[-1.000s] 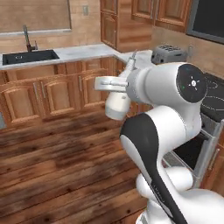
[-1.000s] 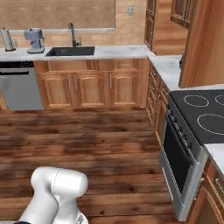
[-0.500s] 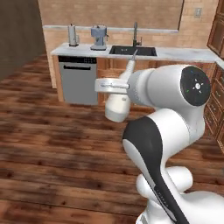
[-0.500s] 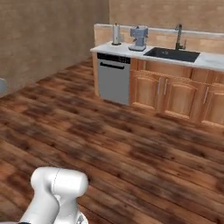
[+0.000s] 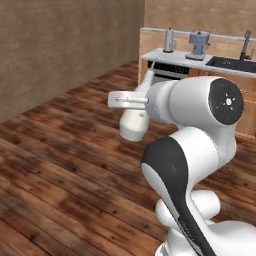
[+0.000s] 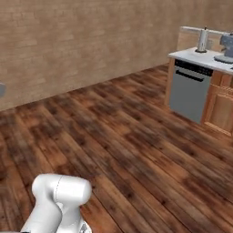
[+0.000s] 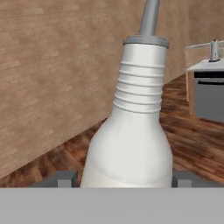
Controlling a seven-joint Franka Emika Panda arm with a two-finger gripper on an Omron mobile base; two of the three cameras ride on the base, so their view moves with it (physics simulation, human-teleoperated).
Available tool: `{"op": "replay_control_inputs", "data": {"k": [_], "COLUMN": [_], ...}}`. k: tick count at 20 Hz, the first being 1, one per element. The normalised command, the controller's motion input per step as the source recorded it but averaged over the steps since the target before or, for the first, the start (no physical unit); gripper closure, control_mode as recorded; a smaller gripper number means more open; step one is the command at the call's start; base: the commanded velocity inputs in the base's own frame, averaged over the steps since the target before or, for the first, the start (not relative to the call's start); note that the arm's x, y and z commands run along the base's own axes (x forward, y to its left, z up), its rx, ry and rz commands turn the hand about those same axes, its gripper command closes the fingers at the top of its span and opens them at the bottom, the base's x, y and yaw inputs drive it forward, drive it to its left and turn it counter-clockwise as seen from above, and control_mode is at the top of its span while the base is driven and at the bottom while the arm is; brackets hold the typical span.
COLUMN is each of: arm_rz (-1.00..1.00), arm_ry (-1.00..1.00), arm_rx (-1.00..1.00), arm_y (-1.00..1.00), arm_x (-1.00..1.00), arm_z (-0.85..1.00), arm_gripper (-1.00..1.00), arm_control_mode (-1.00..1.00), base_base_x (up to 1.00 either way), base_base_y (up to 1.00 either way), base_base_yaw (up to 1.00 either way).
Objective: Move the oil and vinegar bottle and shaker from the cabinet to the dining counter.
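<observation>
At the centre of the hand view, the oil and vinegar bottle [image 7: 131, 131] stands upright between the two finger tips [image 7: 65, 178], whose pads sit against its wide base at 9 o'clock and 3 o'clock; the gripper [image 7: 124, 181] is clamped on the bottle with the jaws spread wide around its body. From the left base camera, the same bottle [image 5: 134, 125] hangs at the end of the arm, carried clear above the wooden floor [image 5: 60, 150]. A brick wall [image 6: 91, 41] lies ahead, with a grey dishwasher [image 6: 187, 93] at 2 o'clock in the right base camera. Judged from this, the first item is out of the cabinet and in transit. Delivery to the dining counter remains, followed by the whole fetch of the shaker.
</observation>
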Motion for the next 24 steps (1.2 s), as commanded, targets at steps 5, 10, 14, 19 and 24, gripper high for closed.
{"op": "replay_control_inputs", "data": {"k": [5, 10, 14, 19, 24], "arm_rz": [0.00, 0.00, 0.00, 0.00, 0.00], "arm_ry": [0.00, 0.00, 0.00, 0.00, 0.00], "arm_rx": [0.00, 0.00, 0.00, 0.00, 0.00], "arm_y": [0.00, 0.00, 0.00, 0.00, 0.00], "arm_x": [0.00, 0.00, 0.00, 0.00, 0.00], "arm_z": [0.00, 0.00, 0.00, 0.00, 0.00], "arm_gripper": [1.00, 1.00, 1.00, 1.00, 1.00], "arm_control_mode": [1.00, 1.00, 1.00, 1.00, 1.00], "base_base_x": [0.39, 0.65, 0.76, 0.80, 0.83], "base_base_y": [-0.22, -0.37, -0.39, -0.39, -0.39], "base_base_yaw": [0.48, 0.15, 0.07, 0.06, 0.06]}}
